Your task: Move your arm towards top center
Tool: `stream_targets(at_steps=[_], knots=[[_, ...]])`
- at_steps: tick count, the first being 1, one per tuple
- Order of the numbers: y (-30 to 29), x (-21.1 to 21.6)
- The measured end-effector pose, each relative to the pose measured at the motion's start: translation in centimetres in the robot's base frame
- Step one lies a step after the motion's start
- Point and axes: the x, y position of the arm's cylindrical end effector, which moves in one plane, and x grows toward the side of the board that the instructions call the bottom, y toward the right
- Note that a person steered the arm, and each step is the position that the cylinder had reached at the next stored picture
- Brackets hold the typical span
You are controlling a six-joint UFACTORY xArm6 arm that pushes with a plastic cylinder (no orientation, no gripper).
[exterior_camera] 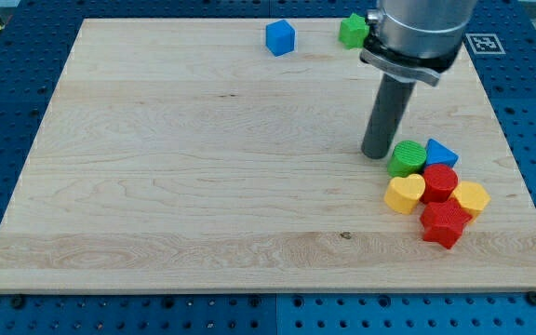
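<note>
My tip (375,154) rests on the wooden board (203,167) at the view's right, just left of a green cylinder (407,157). The rod rises up to the arm's grey body at the view's top right. Next to the green cylinder lie a blue triangle (441,153), a red cylinder (439,181), a yellow heart (404,194), a yellow block (472,197) and a red star-shaped block (444,223), all in one tight cluster. A blue cube (280,37) sits near the view's top centre. A green block (351,30) lies right of it, partly behind the arm.
The board lies on a blue perforated table (7,112). A black-and-white marker tag (484,43) sits off the board's top right corner.
</note>
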Motion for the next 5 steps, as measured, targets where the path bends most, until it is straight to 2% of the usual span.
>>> stream_targets(at_steps=[5], knots=[[-14.2, -15.3]])
